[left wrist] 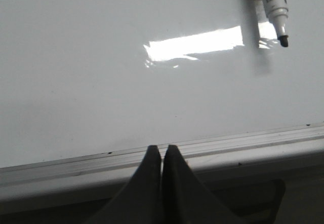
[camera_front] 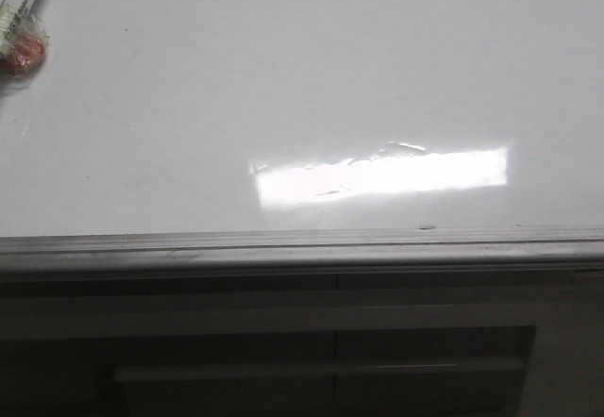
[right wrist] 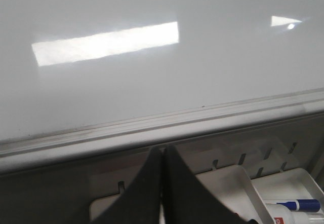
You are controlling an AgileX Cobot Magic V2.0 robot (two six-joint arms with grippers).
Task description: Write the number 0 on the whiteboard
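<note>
The whiteboard (camera_front: 302,77) is glossy white with a grey ridged frame along its near edge (camera_front: 302,247). No number 0 shows on it in any view; its surface is blank apart from glare. A white marker with a black tip (left wrist: 273,6) lies on the board, uncapped; it also shows at the far left in the front view (camera_front: 21,0). My left gripper (left wrist: 162,150) is shut and empty, over the board's frame edge (left wrist: 228,143). My right gripper (right wrist: 162,150) is shut and empty, just below the frame edge (right wrist: 202,120). Neither gripper shows in the front view.
A red and clear-wrapped object (camera_front: 28,51) lies next to the marker at the far left. A white tray (right wrist: 283,193) with a blue-capped marker (right wrist: 298,205) sits below the board near my right gripper. A grey panelled cabinet front (camera_front: 321,360) lies below the frame.
</note>
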